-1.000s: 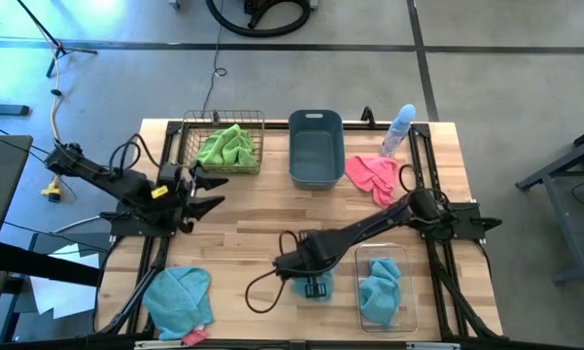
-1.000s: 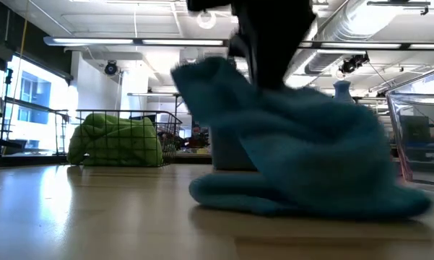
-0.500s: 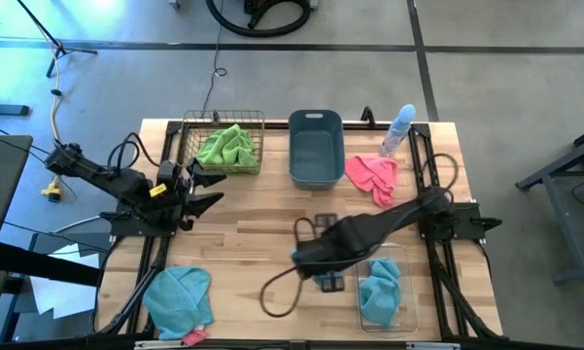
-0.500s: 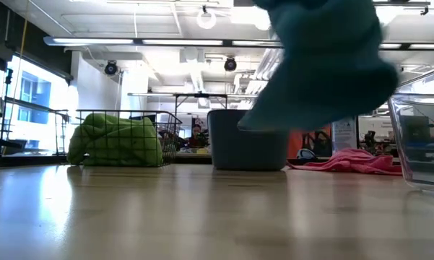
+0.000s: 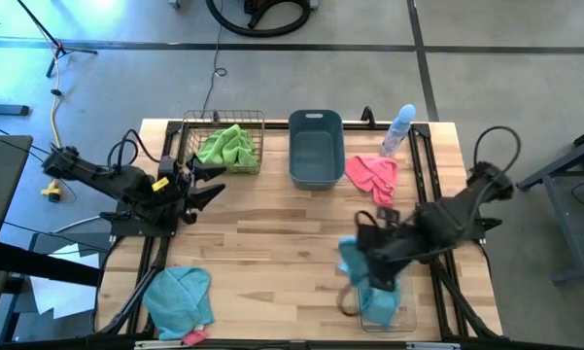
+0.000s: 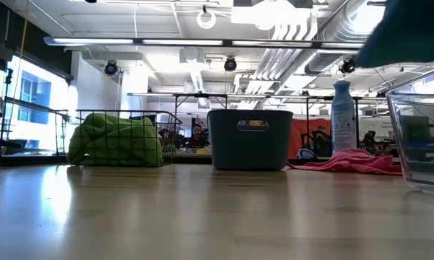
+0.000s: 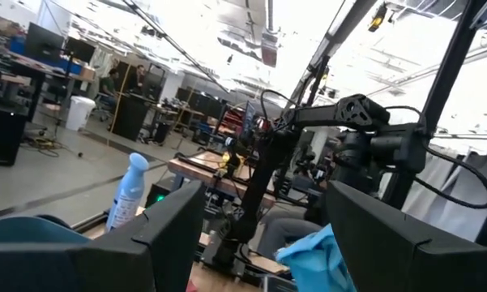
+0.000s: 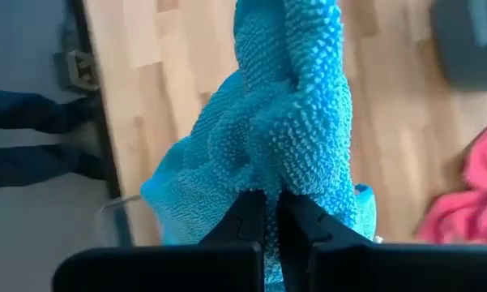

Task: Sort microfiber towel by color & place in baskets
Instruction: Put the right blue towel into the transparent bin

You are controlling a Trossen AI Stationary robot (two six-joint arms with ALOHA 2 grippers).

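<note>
My right gripper (image 5: 367, 251) is shut on a light blue towel (image 5: 351, 262) and holds it in the air beside the left wall of the clear bin (image 5: 404, 255). A second light blue towel (image 5: 381, 297) lies in that bin. The low view shows only the held towel's lower edge (image 6: 411, 32). A lime green towel (image 5: 227, 147) fills the copper wire basket (image 5: 187, 146). The grey-blue tub (image 5: 316, 148) stands between that basket and a pink towel (image 5: 371, 176), which lies flat on the table. My left gripper (image 5: 210, 185) waits open, near the wire basket. My right gripper pinches a bunched fold of the light blue towel (image 8: 277, 180) between its two fingers (image 8: 247, 212). The towel (image 8: 284, 105) is lifted clear of the table and hangs slack past the fingertips, above the wood and the clear bin's rim (image 8: 113, 212).
A pale blue spray bottle (image 5: 398, 129) stands at the far edge, next to the pink towel. Another light blue towel (image 5: 180, 296) with a pink scrap (image 5: 196, 336) lies at the near left corner. The middle of the table (image 5: 272, 224) is bare wood.
My right gripper has risen from the table's near middle and swung toward the right edge, up to the clear bin. It has kept hold of the light blue towel. The towel had been bunched on the table and now hangs clear of it.
</note>
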